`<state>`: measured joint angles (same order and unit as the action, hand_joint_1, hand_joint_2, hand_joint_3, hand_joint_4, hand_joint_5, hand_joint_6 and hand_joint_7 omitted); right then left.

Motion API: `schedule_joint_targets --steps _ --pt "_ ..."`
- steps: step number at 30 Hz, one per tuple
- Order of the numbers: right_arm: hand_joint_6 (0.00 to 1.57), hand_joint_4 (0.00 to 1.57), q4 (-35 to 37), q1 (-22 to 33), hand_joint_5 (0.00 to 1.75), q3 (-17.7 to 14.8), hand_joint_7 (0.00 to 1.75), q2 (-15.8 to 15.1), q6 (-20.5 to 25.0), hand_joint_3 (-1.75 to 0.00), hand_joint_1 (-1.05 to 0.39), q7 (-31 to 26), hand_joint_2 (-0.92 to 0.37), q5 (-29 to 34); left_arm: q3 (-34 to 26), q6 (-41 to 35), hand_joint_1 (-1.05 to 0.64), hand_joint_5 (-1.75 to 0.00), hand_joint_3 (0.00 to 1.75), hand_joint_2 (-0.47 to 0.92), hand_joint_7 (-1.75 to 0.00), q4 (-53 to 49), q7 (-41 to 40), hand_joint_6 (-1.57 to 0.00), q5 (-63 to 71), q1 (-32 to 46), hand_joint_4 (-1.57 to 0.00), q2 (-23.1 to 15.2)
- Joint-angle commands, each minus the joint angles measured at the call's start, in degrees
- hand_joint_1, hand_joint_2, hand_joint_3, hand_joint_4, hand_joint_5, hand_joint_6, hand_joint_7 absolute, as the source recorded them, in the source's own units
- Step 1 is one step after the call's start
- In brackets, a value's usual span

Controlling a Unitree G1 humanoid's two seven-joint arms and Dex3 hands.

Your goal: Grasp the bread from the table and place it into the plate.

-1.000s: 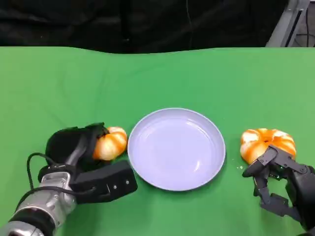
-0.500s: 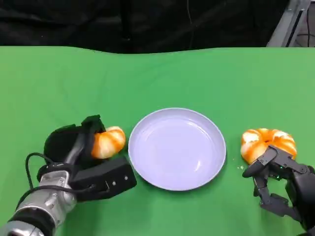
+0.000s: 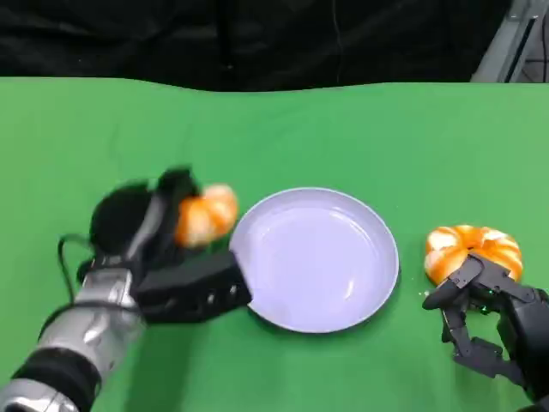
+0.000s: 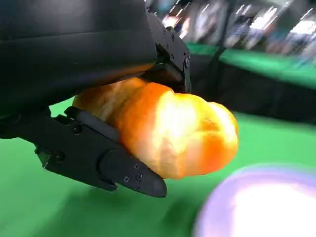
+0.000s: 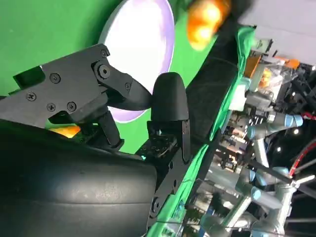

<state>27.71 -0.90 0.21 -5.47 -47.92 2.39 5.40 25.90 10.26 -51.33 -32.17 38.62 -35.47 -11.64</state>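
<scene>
Tabletop [image 3: 343, 129]: green cloth, black backdrop behind.
Plate [image 3: 314, 259]: pale lavender, empty, at the centre.
Left hand [image 3: 154, 249]: fingers clamped round a bread roll [image 3: 206, 216], just beside the plate's left rim; blurred.
Second bread roll [image 3: 472, 251]: lying right of the plate.
Right hand [image 3: 485, 322]: fingers closed, holding nothing, at that roll's near edge.

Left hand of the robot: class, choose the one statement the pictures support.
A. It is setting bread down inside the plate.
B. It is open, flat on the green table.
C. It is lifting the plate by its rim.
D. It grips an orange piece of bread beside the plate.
D: the left hand grips the orange piece of bread, which sits just off the rim of the plate; the left wrist view shows its fingers wrapped around it.
</scene>
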Motion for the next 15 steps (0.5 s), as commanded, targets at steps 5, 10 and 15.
schedule_joint_targets --steps 5,10,15 --pt "0.7 0.78 -0.5 0.4 1.75 -0.7 1.54 -0.5 -0.2 -0.94 -0.17 -0.4 -0.67 -0.4 0.6 -1.7 0.02 -1.75 0.11 0.91 -1.75 8.2 4.0 -0.56 1.4 1.5 -0.73 -0.7" --pt "0.7 0.77 -0.4 0.4 1.75 -0.7 1.52 -0.3 -0.4 -0.93 -0.17 -0.7 -0.67 -0.4 1.0 -2.8 -0.02 -1.75 0.13 0.92 -1.75 12.0 5.9 -0.58 1.7 1.8 -0.74 0.2" --pt "0.71 0.78 -0.6 0.4 1.75 -0.6 1.53 -0.2 -0.4 -0.94 -0.17 -0.5 -0.67 -0.5 1.4 -3.4 -0.03 -1.75 0.14 0.91 -1.75 15.3 8.1 -0.6 2.1 2.0 -0.75 1.3"
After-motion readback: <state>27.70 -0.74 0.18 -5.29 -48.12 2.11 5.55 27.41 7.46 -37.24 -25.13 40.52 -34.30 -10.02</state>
